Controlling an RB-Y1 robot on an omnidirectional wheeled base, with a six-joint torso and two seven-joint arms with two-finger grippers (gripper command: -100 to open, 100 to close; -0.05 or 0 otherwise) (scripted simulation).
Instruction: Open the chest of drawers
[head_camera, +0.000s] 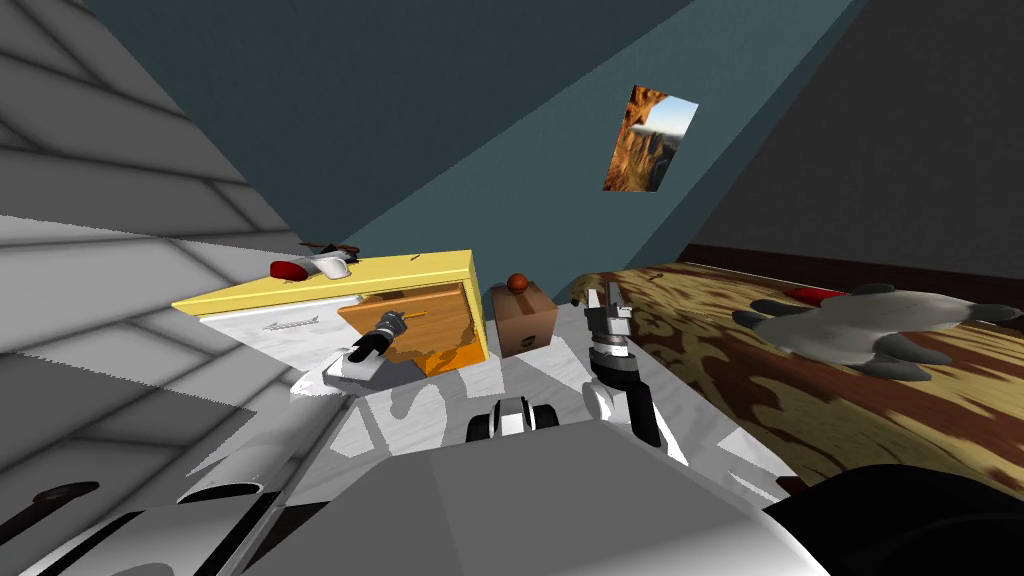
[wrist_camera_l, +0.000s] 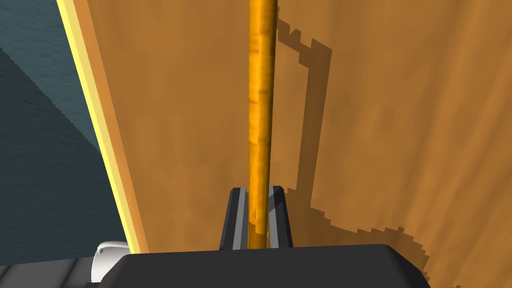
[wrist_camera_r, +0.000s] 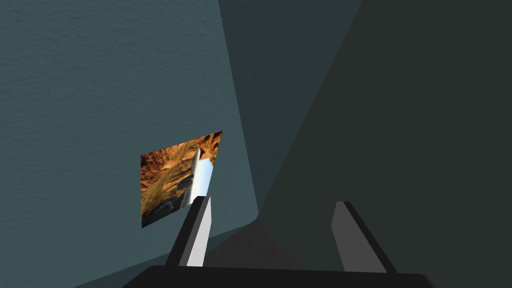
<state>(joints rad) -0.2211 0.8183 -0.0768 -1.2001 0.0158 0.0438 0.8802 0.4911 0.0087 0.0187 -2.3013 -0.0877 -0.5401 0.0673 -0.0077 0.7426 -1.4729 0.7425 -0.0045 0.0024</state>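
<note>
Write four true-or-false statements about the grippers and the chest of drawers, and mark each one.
1. The left gripper is shut on the handle. True.
2. The right gripper is shut. False: its fingers stand apart and hold nothing.
3. A ball sits on the box beside the chest of drawers. True.
4. The top of the chest of drawers is bare. False: a red thing and a white thing lie on it.

White-grey arms (head_camera: 612, 368), dark joints; thin grey jaws.
</note>
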